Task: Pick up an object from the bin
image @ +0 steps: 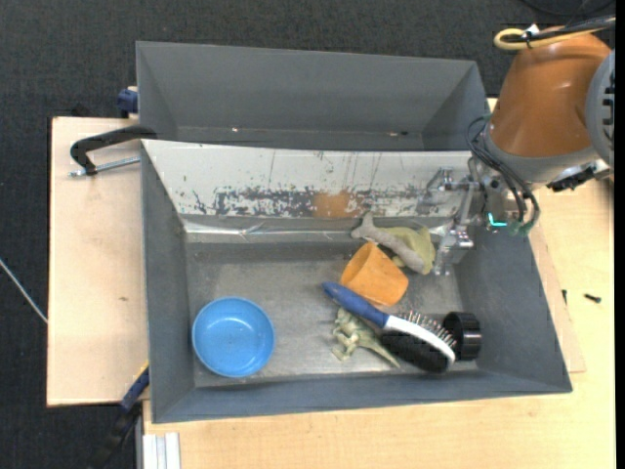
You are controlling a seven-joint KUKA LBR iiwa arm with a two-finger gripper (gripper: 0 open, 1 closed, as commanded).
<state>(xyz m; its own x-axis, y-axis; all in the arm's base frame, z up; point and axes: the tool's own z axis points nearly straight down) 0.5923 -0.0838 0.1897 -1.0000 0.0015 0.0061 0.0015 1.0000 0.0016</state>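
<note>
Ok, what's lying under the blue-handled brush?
A pale green toy figure lies under the brush, its limbs sticking out. The part beneath the black brush head is covered.

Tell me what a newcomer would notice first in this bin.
The bright blue bowl in the lower left of the grey bin stands out first. Next comes the orange wedge in the middle, with a blue-handled black brush just below it. The gripper hangs at the right, beside a beige soft thing.
</note>
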